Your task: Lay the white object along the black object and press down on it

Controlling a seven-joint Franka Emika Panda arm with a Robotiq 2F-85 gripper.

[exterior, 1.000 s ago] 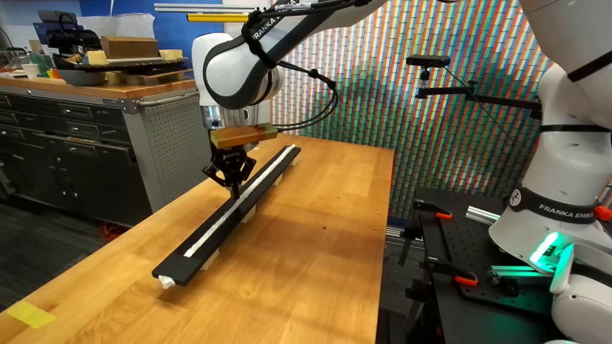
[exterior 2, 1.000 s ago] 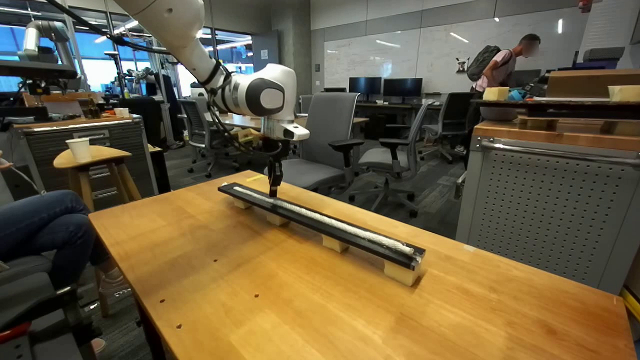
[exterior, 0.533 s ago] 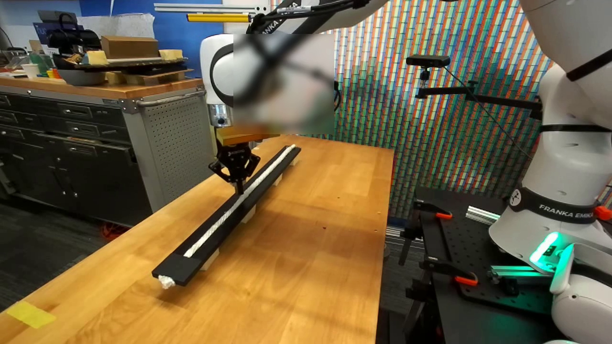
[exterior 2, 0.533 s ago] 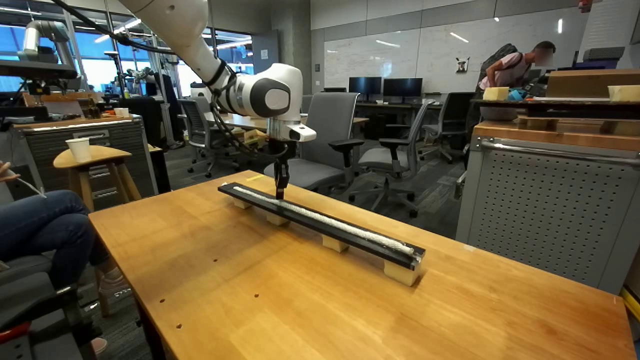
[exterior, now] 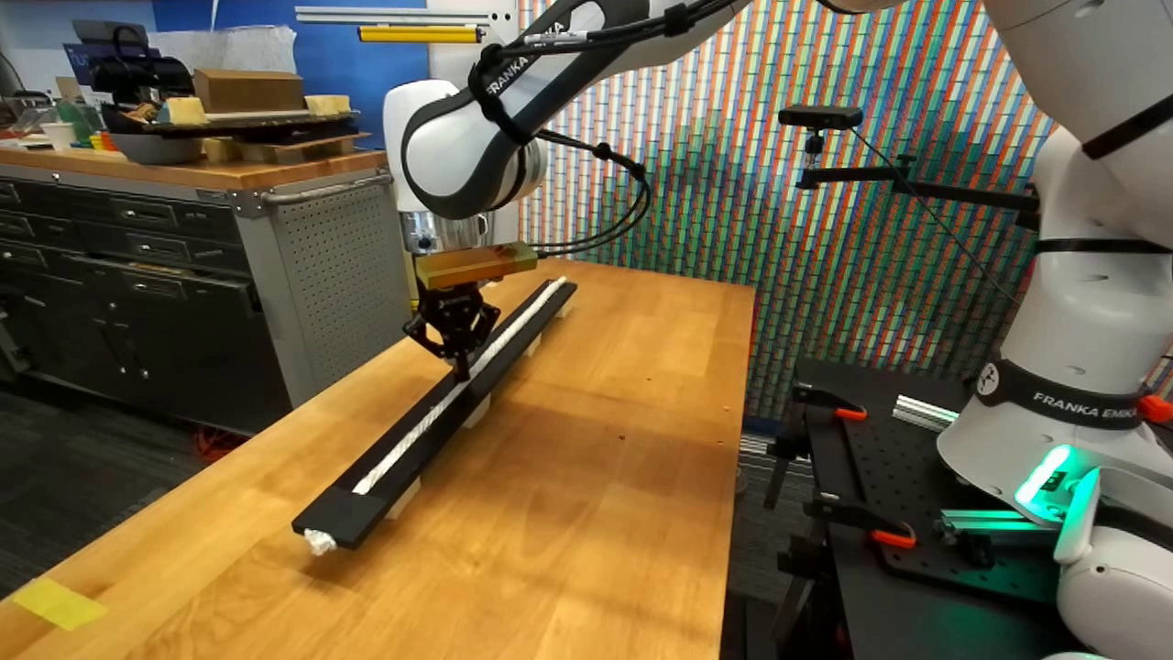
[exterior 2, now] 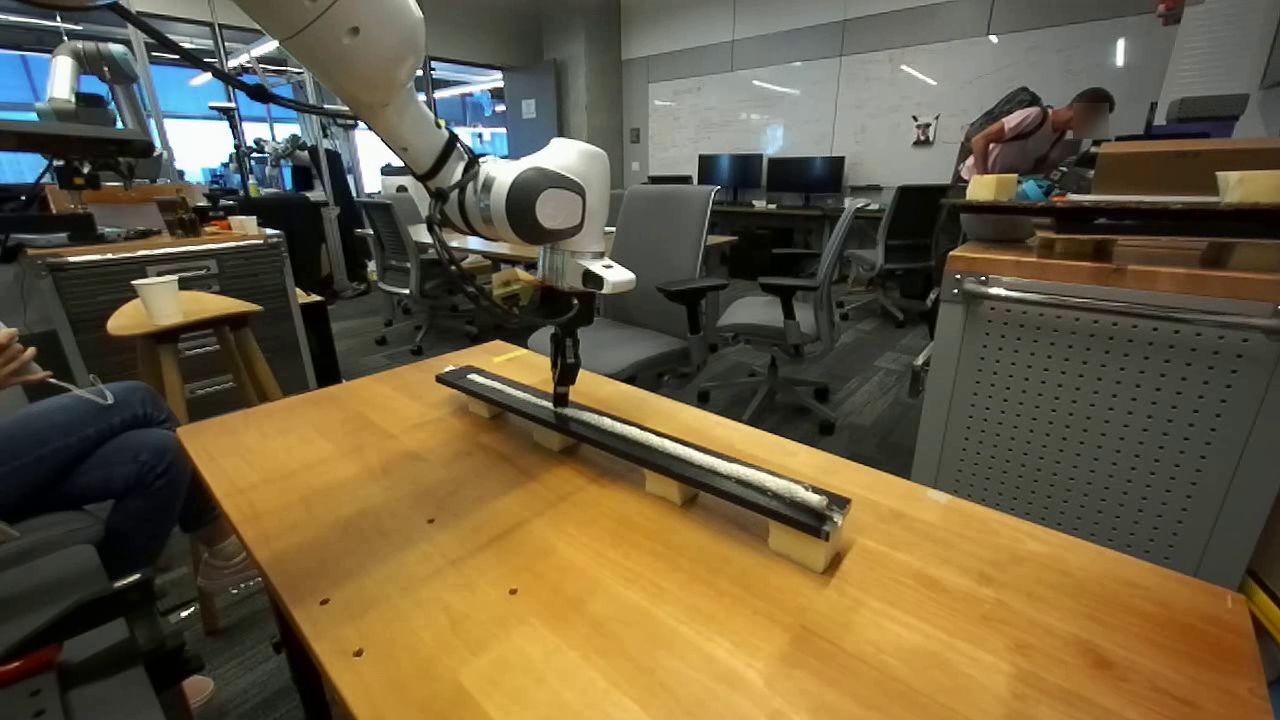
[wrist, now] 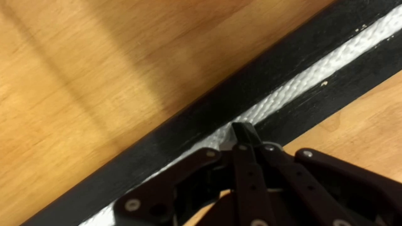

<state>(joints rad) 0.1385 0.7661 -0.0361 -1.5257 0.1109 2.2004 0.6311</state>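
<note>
The black object, a long straight bar, shows in both exterior views (exterior: 341, 515) (exterior 2: 700, 474) and in the wrist view (wrist: 245, 94). The white object, a thin braided cord, lies straight along the middle of its top (exterior: 408, 442) (exterior 2: 680, 449) (wrist: 339, 59). My gripper (exterior: 462, 374) points straight down with its fingertips together. Its tips stand on the cord, nearer one end of the bar than the other, in both exterior views (exterior 2: 562, 402). In the wrist view the gripper (wrist: 242, 124) hides part of the cord below it. Nothing shows between the fingers.
Several small wooden blocks (exterior 2: 800, 545) hold the bar above the wooden table (exterior 2: 620, 620). A white lump (exterior: 319, 540) sticks out at one bar end. Grey chairs (exterior 2: 655, 260) stand beyond the table edge. A grey cabinet (exterior 2: 1090, 400) stands beside it. A person's legs (exterior 2: 90, 440) are near the table.
My gripper has moved a short way along the bar. It stays shut. The bar and cord have not visibly moved.
</note>
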